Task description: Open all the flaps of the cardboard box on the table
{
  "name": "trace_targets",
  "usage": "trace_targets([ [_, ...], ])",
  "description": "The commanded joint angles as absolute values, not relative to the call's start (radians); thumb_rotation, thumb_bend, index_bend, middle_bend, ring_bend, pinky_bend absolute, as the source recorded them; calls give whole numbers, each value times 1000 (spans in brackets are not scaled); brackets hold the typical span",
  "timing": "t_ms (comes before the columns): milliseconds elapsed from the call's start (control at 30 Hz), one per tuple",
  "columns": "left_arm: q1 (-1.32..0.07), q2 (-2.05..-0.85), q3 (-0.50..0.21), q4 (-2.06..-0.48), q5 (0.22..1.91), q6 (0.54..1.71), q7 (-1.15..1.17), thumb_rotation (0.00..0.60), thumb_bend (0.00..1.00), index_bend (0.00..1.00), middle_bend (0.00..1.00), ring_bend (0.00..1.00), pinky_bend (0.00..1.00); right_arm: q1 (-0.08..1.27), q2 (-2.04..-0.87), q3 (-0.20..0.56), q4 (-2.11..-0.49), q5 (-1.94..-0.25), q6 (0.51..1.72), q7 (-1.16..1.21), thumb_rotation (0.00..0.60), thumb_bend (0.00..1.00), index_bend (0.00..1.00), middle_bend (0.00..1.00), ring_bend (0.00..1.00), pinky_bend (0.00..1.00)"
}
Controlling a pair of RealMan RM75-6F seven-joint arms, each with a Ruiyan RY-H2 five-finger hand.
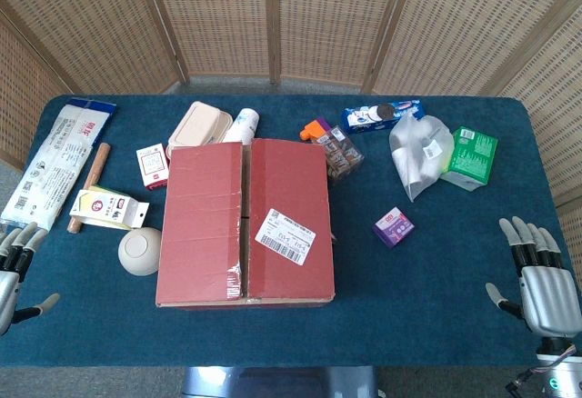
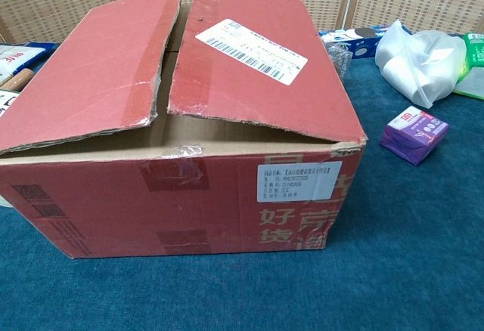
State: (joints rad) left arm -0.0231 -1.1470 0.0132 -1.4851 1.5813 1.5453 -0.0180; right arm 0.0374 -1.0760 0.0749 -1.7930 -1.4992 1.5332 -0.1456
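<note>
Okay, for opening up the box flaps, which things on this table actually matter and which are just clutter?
Matter:
cardboard box
left flap
right flap
left hand
right hand

Clutter:
purple packet
green packet
white bowl
cookie pack
plastic bag

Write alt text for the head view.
A red cardboard box sits mid-table with its two top flaps down. Both robot hands, left and right, rest open at the near corners, and small packages lie scattered behind the box on the blue tablecloth.

The cardboard box (image 1: pixel 245 223) lies flaps-down mid-table, with the left hand (image 1: pixel 16 266) and right hand (image 1: pixel 538 275) spread empty at the table's corners.
</note>
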Motion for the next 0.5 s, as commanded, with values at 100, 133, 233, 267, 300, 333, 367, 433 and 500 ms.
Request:
trace_targets([
  [100,-26,-1158,11,-1473,1577,1542,-4,600,96,70,0,0,0,36,-1073,74,-1795,-1501,1534,-141,600,214,0,0,0,0],
  [133,-26,-1162,11,-1470,1576,1541,0,600,96,70,0,0,0,36,-1073,73,-1795,-1503,1534,-140,600,215,0,0,0,0],
  [233,-27,-1171,10,-1460,1577,1542,6,600,96,69,0,0,0,37,-1072,69,-1797,-1512,1533,-138,600,214,0,0,0,0],
  [267,-28,-1174,9,-1456,1578,1543,8,600,96,69,0,0,0,37,-1072,68,-1797,-1515,1533,-138,600,214,0,0,0,0],
  [300,-28,-1178,8,-1451,1581,1546,11,600,97,69,0,0,0,37,-1072,66,-1797,-1522,1534,-139,600,214,0,0,0,0],
  [333,-29,-1181,8,-1448,1583,1548,11,600,97,68,0,0,0,37,-1071,65,-1797,-1526,1535,-137,600,214,0,0,0,0],
  [367,-29,-1184,7,-1443,1586,1552,10,600,97,68,0,0,0,37,-1070,64,-1800,-1535,1539,-133,600,215,0,0,0,0],
  [433,-30,-1189,6,-1437,1590,1556,5,600,96,68,0,0,0,36,-1068,62,-1808,-1548,1545,-124,600,215,0,0,0,0],
  [500,-31,-1194,6,-1432,1597,1562,2,600,95,68,0,0,0,37,-1066,60,-1818,-1560,1547,-114,600,215,0,0,0,0],
])
